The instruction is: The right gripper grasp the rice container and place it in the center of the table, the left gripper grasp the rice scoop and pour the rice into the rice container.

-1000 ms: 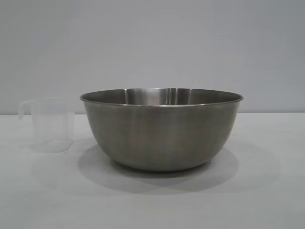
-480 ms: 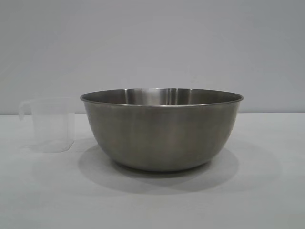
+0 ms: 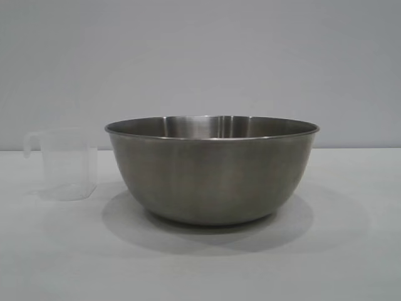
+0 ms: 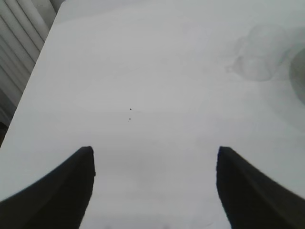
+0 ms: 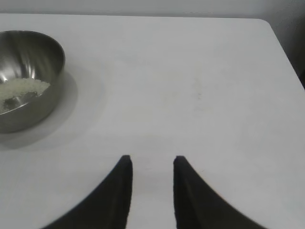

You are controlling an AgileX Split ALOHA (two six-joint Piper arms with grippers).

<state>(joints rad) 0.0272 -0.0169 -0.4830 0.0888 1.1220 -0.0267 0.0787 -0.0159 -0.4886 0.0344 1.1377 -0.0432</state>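
Observation:
The rice container (image 3: 212, 169), a large steel bowl, stands in the middle of the white table (image 3: 351, 251); in the right wrist view the bowl (image 5: 28, 67) holds a small heap of rice (image 5: 21, 89). The rice scoop (image 3: 62, 164), a translucent plastic cup with a loop handle, stands upright just left of the bowl, and looks empty. It shows faintly in the left wrist view (image 4: 259, 57). My left gripper (image 4: 155, 152) is open wide over bare table, well away from the scoop. My right gripper (image 5: 151, 160) is open narrowly with nothing between its fingers, well off the bowl.
Neither arm shows in the exterior view. A table edge (image 4: 33, 71) runs beside vertical slats in the left wrist view. The table's rounded corner (image 5: 267, 24) lies far from the bowl in the right wrist view.

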